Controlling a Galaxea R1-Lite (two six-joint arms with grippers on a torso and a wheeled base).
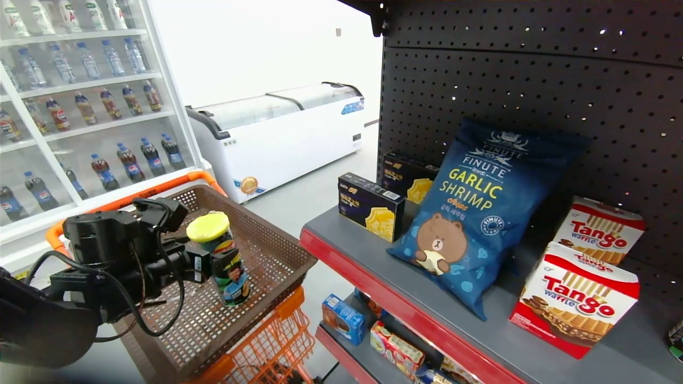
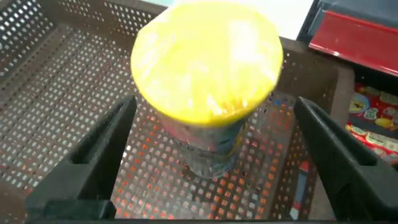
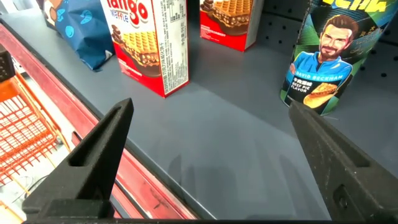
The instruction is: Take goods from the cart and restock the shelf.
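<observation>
At lower left of the head view, the can (image 1: pixel 235 285) is seen in the cart's basket (image 1: pixel 267 240), straddled by the left claw (image 1: pixel 223 260), which is spread wide. In the right wrist view, the right claw (image 3: pixel 211 109) is shown gaping and empty over the shelf (image 3: pixel 236 155), near a second can (image 3: pixel 323 62).

A yellow-lidded can (image 2: pixel 208 62) sits between the spread fingers (image 2: pixel 93 162), brown basket mesh (image 2: pixel 50 93) beneath.
</observation>
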